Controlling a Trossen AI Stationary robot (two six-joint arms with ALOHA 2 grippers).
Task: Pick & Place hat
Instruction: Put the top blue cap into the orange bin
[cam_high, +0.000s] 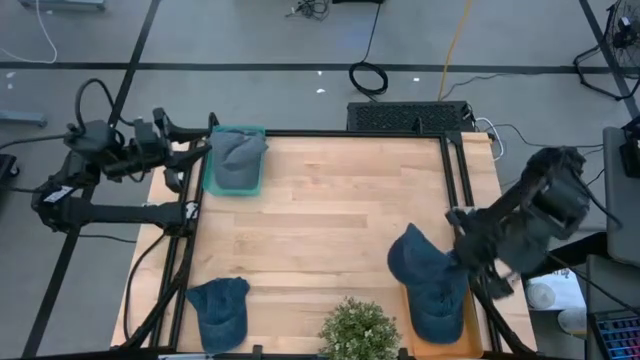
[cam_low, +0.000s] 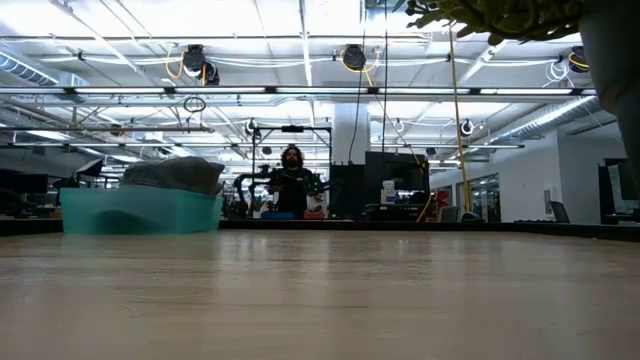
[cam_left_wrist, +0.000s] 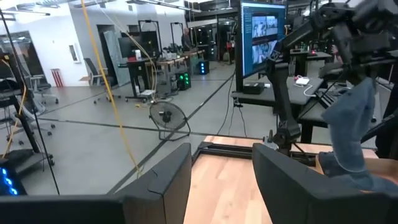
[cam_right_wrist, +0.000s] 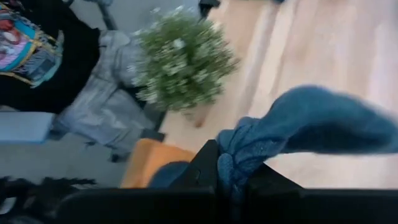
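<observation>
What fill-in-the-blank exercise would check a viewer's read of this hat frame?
1. The right gripper is shut on a ____ hat.
2. The grey hat lies in the ____ bin.
3. The left gripper waits with its fingers ____.
4. The potted plant stands beside the ____ tray.

Missing words: blue; teal; open; orange

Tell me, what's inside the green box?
A gray hat fills the teal bin, bulging above its rim. Whatever lies beneath it is hidden.
</observation>
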